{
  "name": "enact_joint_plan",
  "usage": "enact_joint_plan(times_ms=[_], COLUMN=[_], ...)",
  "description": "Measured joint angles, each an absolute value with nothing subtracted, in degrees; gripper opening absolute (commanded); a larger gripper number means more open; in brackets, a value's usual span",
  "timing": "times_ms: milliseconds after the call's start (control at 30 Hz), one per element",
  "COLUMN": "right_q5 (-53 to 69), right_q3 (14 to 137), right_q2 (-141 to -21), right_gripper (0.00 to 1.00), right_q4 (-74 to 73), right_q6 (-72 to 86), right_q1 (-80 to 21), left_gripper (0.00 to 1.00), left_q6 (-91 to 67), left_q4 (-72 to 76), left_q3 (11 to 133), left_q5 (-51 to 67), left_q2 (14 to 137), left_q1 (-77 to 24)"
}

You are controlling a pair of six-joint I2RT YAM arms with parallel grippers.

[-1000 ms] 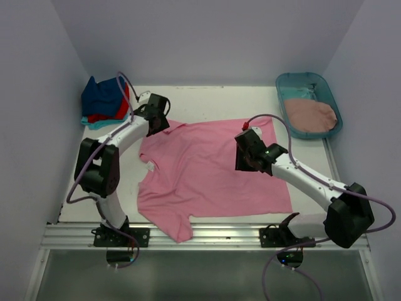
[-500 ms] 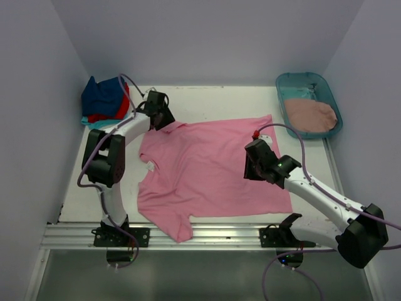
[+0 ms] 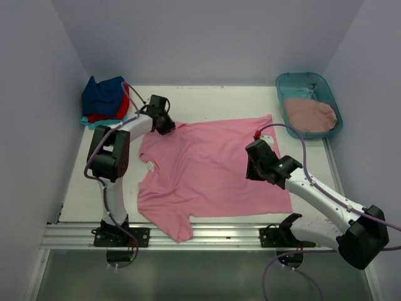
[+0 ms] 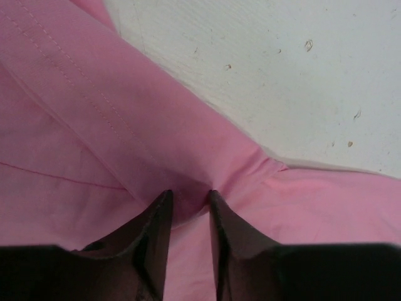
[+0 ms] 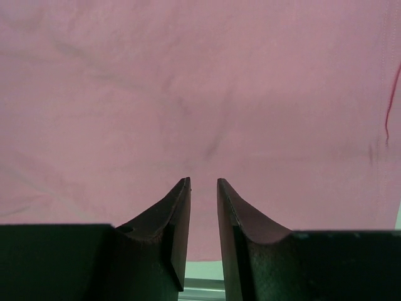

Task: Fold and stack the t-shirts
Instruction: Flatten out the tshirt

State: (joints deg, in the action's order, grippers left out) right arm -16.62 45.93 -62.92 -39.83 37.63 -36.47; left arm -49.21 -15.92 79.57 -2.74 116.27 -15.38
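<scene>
The bright pink t-shirt (image 3: 213, 169) lies spread flat across the middle of the white surface (image 3: 213, 103), its collar end towards the left of the frame and one sleeve drooping over the near edge onto the metal rail (image 3: 207, 237). At the shirt's upper left corner the left hand (image 3: 164, 122) is down on the cloth; in its wrist view (image 4: 188, 197) the two dark fingers are closing on, but not yet pinching, a raised pucker of pink fabric beside a stitched hem, with creases running into the gap. Low over the shirt's right-hand part sits the right hand (image 3: 255, 164); its wrist view (image 5: 203, 182) shows the fingers parted by a narrow slit with nothing between them, and whether the tips touch the cloth cannot be told. In the far left corner rests a pile of shirts (image 3: 105, 100) in navy, red and turquoise, partly crossed by the left arm's cable. At the upper right a teal tub (image 3: 291, 84) holds a dusty rose shirt (image 3: 310, 116), bunched so that its shape is hard to read. Both arms cover parts of the pink shirt's edges.
</scene>
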Motion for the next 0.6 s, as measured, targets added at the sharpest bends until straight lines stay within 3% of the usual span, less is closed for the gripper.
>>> enact_joint_plan(times_ms=[67, 100, 133, 367, 500, 600], right_q5=[-16.95, -17.1, -17.17, -17.72, -17.91, -17.93], right_q3=[45.89, 45.84, 45.76, 45.23, 44.69, 44.66], right_q2=[-62.92, -62.92, -62.92, -62.92, -62.98, -63.2], right_gripper=[0.25, 0.23, 0.22, 0.21, 0.22, 0.22], right_q4=[-39.83, -39.83, -39.86, -39.88, -39.86, -39.72], right_q6=[37.67, 37.74, 37.82, 37.98, 37.98, 37.98], right_q1=[-36.49, -36.49, -36.49, -36.49, -36.49, -36.47], left_gripper=[0.16, 0.03, 0.0, 0.0, 0.17, 0.22], left_q6=[-49.95, -50.09, -50.3, -50.43, -50.5, -50.57], left_q4=[-15.92, -15.9, -15.9, -16.03, -15.88, -15.92], left_q3=[79.59, 79.59, 79.61, 79.61, 77.47, 74.61], left_q5=[-2.68, -2.52, -2.37, -2.2, -3.36, -4.49], left_q2=[116.33, 116.42, 116.57, 117.12, 115.22, 112.09], left_q1=[-15.38, -15.38, -15.35, -15.29, -15.27, -15.27])
